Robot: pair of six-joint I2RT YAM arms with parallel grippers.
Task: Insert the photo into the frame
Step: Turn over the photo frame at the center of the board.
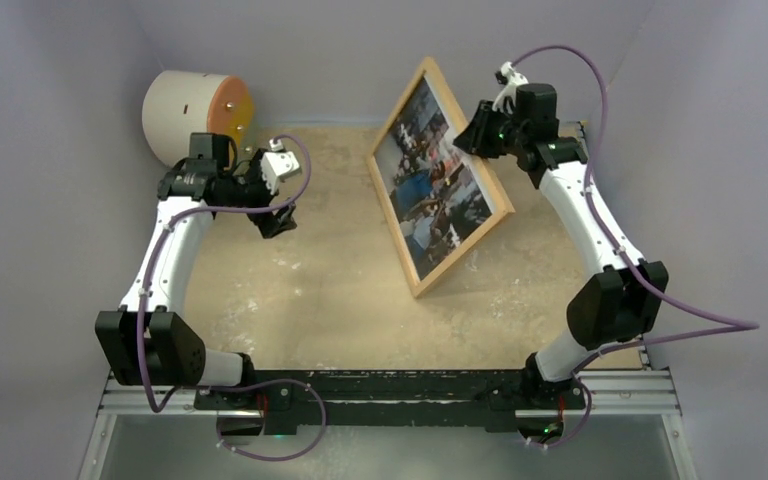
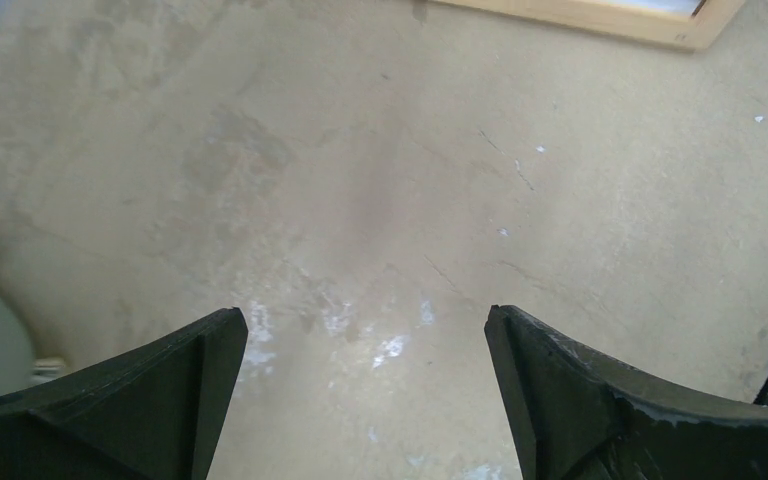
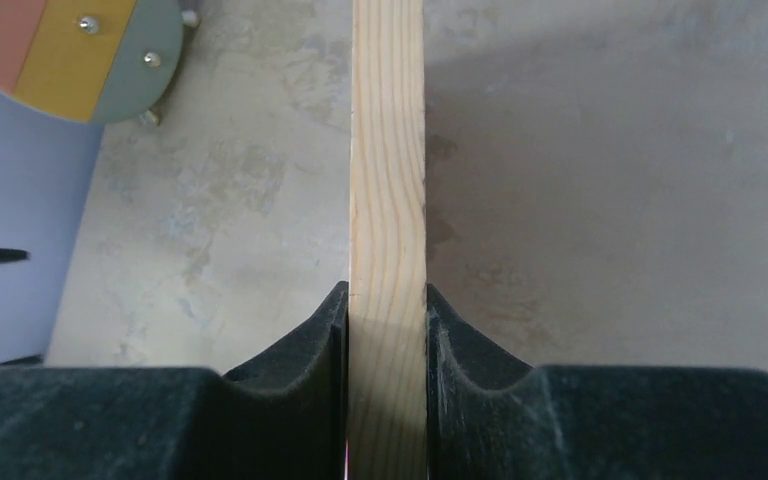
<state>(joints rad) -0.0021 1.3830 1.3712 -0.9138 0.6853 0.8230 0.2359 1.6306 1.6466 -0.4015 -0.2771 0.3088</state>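
Photo (image 1: 435,175) sitting inside frame (image 1: 398,228), only setting down remaining; right claw (image 3: 387,300) clamping frame's rim, left claw (image 2: 365,330) gaping empty.

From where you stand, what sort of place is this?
Most likely a robotics test booth: two robot arms bolted to a metal rail, a scuffed table boxed in by plain lilac walls, and the right gripper clamping a picture frame.

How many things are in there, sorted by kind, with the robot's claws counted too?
Picture frame: 1
Photo: 1
Round drum: 1
Grippers: 2 (left gripper, right gripper)
Total: 5
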